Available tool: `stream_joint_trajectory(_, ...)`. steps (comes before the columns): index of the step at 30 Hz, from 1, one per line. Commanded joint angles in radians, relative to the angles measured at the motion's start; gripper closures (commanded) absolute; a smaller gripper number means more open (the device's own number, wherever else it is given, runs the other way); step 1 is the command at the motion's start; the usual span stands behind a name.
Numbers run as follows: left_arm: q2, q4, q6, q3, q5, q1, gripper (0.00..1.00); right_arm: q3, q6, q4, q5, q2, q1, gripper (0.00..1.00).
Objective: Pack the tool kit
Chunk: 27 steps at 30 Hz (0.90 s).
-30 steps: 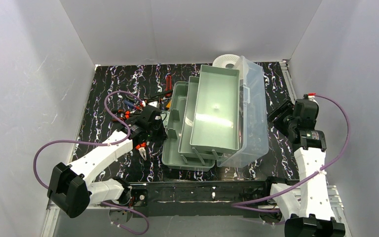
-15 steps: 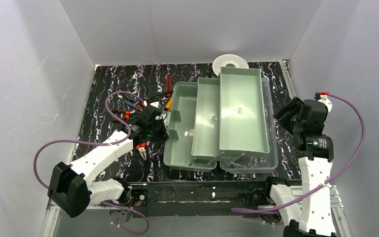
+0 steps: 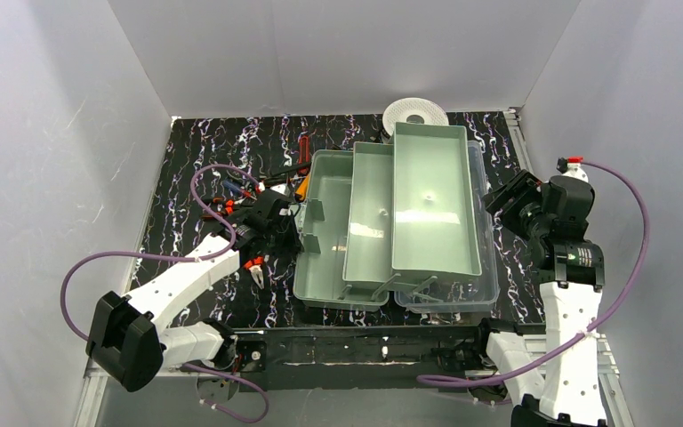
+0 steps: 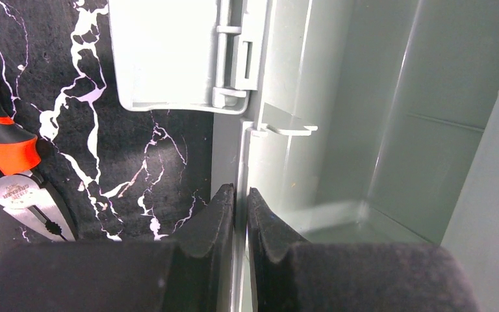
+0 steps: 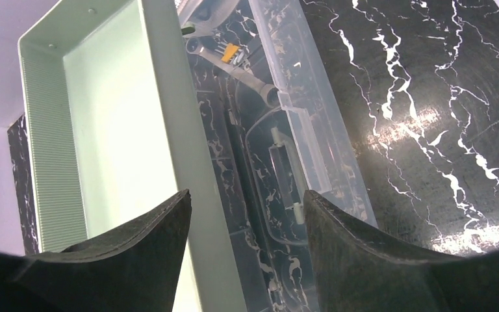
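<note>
1. Pale-green tool box [image 3: 325, 245] stands open mid-table [image 3: 187, 178], its trays [image 3: 436, 200] stepped out rightward.
2. Clear lid [image 3: 491, 276] lies flat toward the right edge; a wrench [image 5: 263, 91] shows through it.
3. Left gripper [image 4: 240, 195] pinches the box's left wall.
4. Right gripper [image 5: 247, 201] hangs wide apart, empty, above the lid.
5. Pliers [image 4: 13, 162] lie just left of the box.

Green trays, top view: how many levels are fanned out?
3. The bottom bin is at left, the middle tray is stepped beside it, and the top tray is at right over the clear lid. None seems hidden.
</note>
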Motion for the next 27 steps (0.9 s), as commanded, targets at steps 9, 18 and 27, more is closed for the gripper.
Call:
stream_joint_trajectory(9,-0.066,0.083,-0.012,-0.008,0.138,-0.032,1.00,0.042,-0.065,-0.073,0.197,0.111,0.000,0.26)
stream_joint_trajectory(18,-0.053,0.080,-0.001,-0.026,0.145,-0.031,1.00,-0.157,-0.028,0.029,0.188,0.120,-0.001,0.33)
stream_joint_trajectory(27,-0.046,0.099,0.030,0.004,0.171,-0.031,1.00,-0.114,-0.064,0.099,0.060,0.179,0.000,0.99)
